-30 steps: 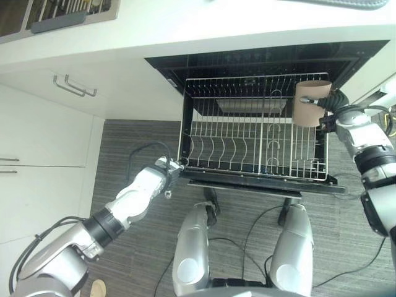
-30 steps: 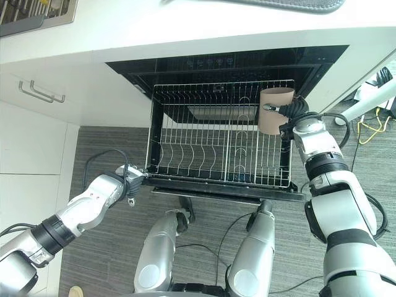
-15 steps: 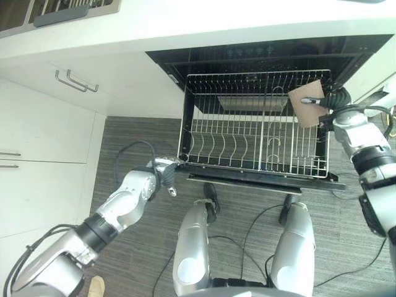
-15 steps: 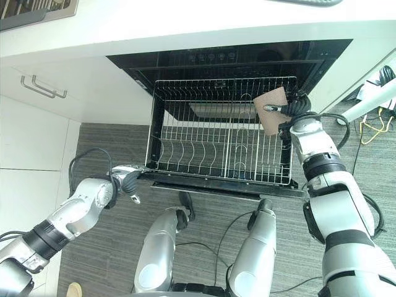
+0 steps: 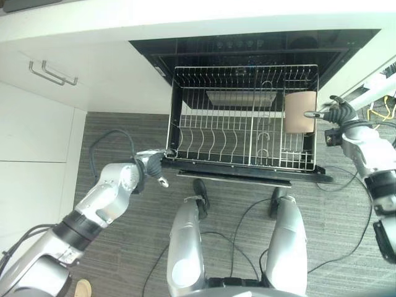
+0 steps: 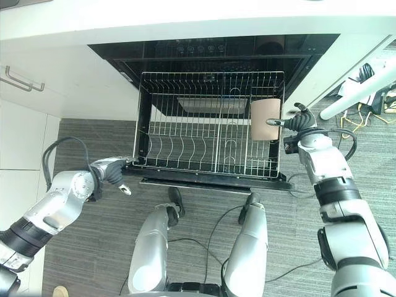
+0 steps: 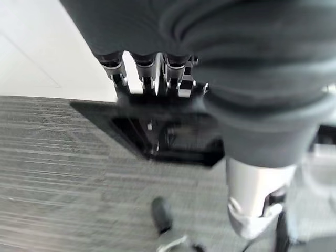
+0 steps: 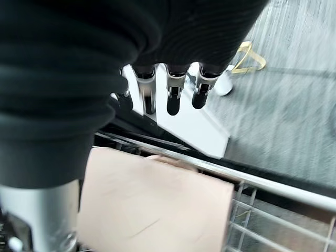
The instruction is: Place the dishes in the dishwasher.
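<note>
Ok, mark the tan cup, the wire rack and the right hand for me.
tan cup [image 5: 300, 112], left eye view, middle of its side wall.
wire rack [image 5: 216, 143], left eye view, bare tines in the front row.
right hand [image 6: 299, 121], right eye view, dark cover on its back.

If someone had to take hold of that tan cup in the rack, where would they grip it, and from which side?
Probably round its side wall, coming from the rack's right edge. The tan cup sits in the right-hand section, with wires on its other side. The right hand is at that side now, thumb against the cup; whether it grips is unclear.
</note>
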